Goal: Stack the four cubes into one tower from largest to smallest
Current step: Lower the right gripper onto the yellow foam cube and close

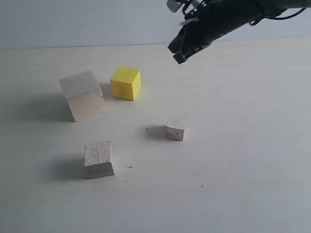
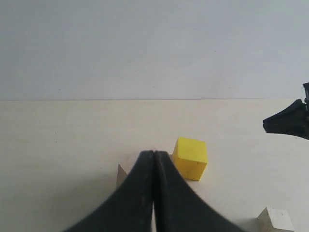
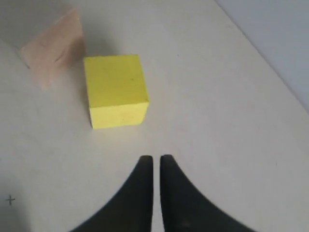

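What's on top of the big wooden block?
Nothing: the large wooden cube has a bare top. The yellow cube stands beside it on the table, not on it. The large cube's underside and far faces are hidden.

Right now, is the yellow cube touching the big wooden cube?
Apart. The exterior view shows shaded table between the yellow cube and big cube.

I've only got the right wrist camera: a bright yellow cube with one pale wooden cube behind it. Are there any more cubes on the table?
Observer: Yes, two. A medium pale wooden cube and a small pale wooden cube stand apart on the table.
Operator: Is anything stacked yet?
Observer: No. All four rest directly on the table, including the large pale wooden cube and the bright yellow cube.
Operator: And the left gripper?
Observer: The left gripper is shut and empty.
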`<state>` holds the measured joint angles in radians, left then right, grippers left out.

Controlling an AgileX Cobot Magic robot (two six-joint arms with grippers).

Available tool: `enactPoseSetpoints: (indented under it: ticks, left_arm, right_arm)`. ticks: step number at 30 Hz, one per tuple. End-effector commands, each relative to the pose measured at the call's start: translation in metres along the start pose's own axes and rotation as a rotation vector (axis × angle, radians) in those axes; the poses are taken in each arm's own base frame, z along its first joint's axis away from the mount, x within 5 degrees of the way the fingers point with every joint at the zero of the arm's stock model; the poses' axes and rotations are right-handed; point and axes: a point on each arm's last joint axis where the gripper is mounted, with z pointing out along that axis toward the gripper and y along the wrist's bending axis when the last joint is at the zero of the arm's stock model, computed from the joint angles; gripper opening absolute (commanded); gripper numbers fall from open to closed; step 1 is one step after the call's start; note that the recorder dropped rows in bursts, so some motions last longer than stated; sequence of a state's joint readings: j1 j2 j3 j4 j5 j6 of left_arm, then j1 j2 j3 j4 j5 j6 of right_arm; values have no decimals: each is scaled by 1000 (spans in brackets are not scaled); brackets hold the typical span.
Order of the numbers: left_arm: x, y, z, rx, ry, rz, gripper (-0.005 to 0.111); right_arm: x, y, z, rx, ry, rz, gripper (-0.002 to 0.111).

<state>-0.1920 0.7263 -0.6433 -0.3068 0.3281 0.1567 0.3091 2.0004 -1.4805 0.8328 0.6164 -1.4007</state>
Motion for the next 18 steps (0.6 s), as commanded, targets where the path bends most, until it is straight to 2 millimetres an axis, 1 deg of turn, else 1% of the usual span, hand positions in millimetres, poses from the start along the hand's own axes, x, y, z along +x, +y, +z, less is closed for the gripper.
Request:
enactPoseSetpoints:
  ticks: [1, 3, 5, 6, 7, 9, 13, 16, 18]
  left_arm:
    - [0, -1, 2, 8, -8, -15, 0]
    - [0, -1, 2, 8, -8, -15, 0]
    - [0, -1, 2, 8, -8, -15, 0]
    - [0, -1, 2, 8, -8, -15, 0]
    - [0, -1, 2, 8, -8, -15, 0]
    - [0, -1, 2, 9, -8, -17, 0]
    - [0, -1, 2, 12, -5, -25, 0]
    - [0, -2, 2, 16, -6, -39, 0]
    - [0, -2, 2, 16, -6, -39, 0]
  right_arm:
    - [-14, 17, 19, 36, -11, -260, 27]
    - [-17, 22, 30, 75, -13, -302, 45]
    - [-17, 25, 41, 108, -13, -305, 60]
    - [-15, 25, 47, 129, -18, -281, 67]
    - [-13, 25, 53, 138, -20, -253, 70]
    - [-10, 26, 61, 152, -30, -192, 73]
    - [-6, 26, 68, 145, -35, -134, 73]
    - [-10, 24, 68, 153, -49, -124, 73]
    - [-15, 24, 71, 114, -70, -108, 73]
